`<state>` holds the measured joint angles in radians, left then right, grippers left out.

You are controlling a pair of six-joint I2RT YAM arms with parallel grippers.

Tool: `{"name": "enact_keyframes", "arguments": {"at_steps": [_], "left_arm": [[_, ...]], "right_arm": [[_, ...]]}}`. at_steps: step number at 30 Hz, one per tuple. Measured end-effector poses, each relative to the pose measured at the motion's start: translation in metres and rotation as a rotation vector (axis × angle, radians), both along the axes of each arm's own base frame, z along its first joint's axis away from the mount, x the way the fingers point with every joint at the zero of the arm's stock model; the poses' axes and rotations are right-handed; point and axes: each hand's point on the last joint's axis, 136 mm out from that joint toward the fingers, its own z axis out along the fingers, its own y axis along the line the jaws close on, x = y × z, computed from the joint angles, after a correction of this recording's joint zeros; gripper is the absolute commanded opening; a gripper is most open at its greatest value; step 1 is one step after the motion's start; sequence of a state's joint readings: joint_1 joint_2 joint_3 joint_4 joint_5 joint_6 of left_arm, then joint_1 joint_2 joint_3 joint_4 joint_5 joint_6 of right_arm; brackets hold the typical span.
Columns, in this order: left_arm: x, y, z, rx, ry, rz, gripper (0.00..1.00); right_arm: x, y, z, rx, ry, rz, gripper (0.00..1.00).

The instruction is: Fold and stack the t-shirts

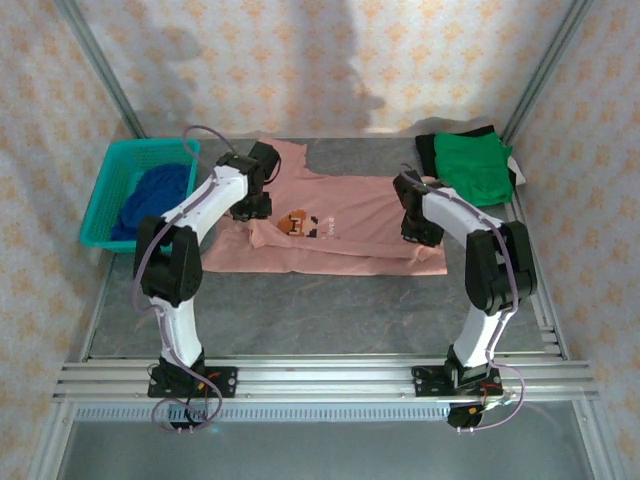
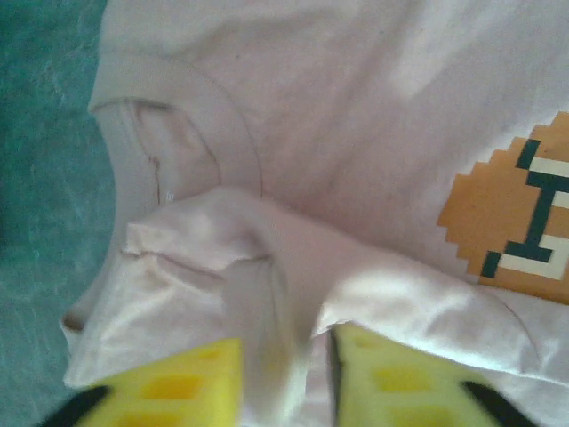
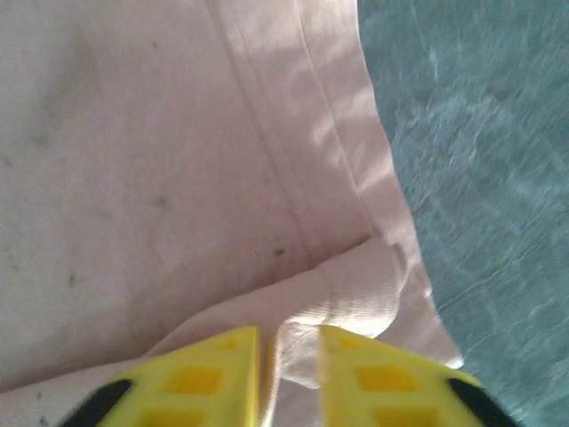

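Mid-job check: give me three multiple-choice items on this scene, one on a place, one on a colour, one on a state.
1. The blue t-shirt lies: A in the teal basket; B on the floor; C over an arm.
2. The chest graphic sits on cloth that is: A green; B pink; C white.
3. The pink t-shirt is: A balled up; B hanging in air; C spread on the table.
Key: A, blue cloth sits inside the basket; B, pink surrounds the graphic; C, it lies spread out.

Pink tee (image 1: 360, 205) graphic (image 2: 480, 205): brown pixel shape with dark and cream strokes; no letters could be read.
Other text: none was legible.
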<state>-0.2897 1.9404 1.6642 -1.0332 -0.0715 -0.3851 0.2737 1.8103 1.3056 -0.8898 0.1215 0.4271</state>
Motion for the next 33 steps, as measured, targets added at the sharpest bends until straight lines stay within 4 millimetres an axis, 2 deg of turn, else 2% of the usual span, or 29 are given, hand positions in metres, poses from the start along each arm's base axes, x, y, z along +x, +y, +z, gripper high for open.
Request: {"name": "enact_keyframes", "arguments": {"at_steps": [3, 5, 8, 10, 12, 14, 16, 20, 23, 28, 33], "left_arm": [[0.01, 0.006, -0.003, 0.007, 0.004, 0.015, 0.62], [0.013, 0.012, -0.001, 0.013, -0.003, 0.031, 0.63], [0.01, 0.02, 0.008, 0.018, -0.02, 0.051, 0.62], [-0.004, 0.025, 0.013, 0.007, -0.044, 0.066, 0.61], [-0.028, 0.029, 0.015, -0.013, -0.055, 0.083, 0.59], [-0.055, 0.031, 0.012, -0.046, -0.061, 0.103, 0.57], [-0.071, 0.032, 0.001, -0.066, -0.05, 0.119, 0.54], [-0.085, 0.034, -0.043, -0.061, 0.041, 0.154, 0.52], [-0.093, 0.044, -0.069, -0.054, 0.097, 0.192, 0.52], [-0.092, 0.062, -0.075, -0.06, 0.094, 0.255, 0.52], [-0.09, 0.067, -0.079, -0.06, 0.097, 0.271, 0.51]], "right_arm": [[0.01, -0.007, 0.012, -0.05, -0.022, 0.006, 0.37], [0.011, -0.012, 0.022, -0.079, -0.042, 0.009, 0.39], [-0.001, -0.01, 0.034, -0.061, -0.08, 0.028, 0.43], [-0.023, 0.003, 0.038, -0.007, -0.109, 0.065, 0.4], [-0.044, 0.018, 0.036, 0.051, -0.115, 0.104, 0.35], [-0.059, 0.027, 0.024, 0.099, -0.099, 0.118, 0.32], [-0.064, 0.027, 0.01, 0.108, -0.065, 0.106, 0.28], [-0.057, 0.023, -0.019, 0.095, -0.004, 0.076, 0.22], [-0.05, 0.016, -0.034, 0.081, 0.033, 0.049, 0.21], [-0.028, 0.0, -0.042, 0.054, 0.042, -0.008, 0.2], [-0.001, -0.006, -0.029, 0.041, -0.007, -0.03, 0.21]]}}
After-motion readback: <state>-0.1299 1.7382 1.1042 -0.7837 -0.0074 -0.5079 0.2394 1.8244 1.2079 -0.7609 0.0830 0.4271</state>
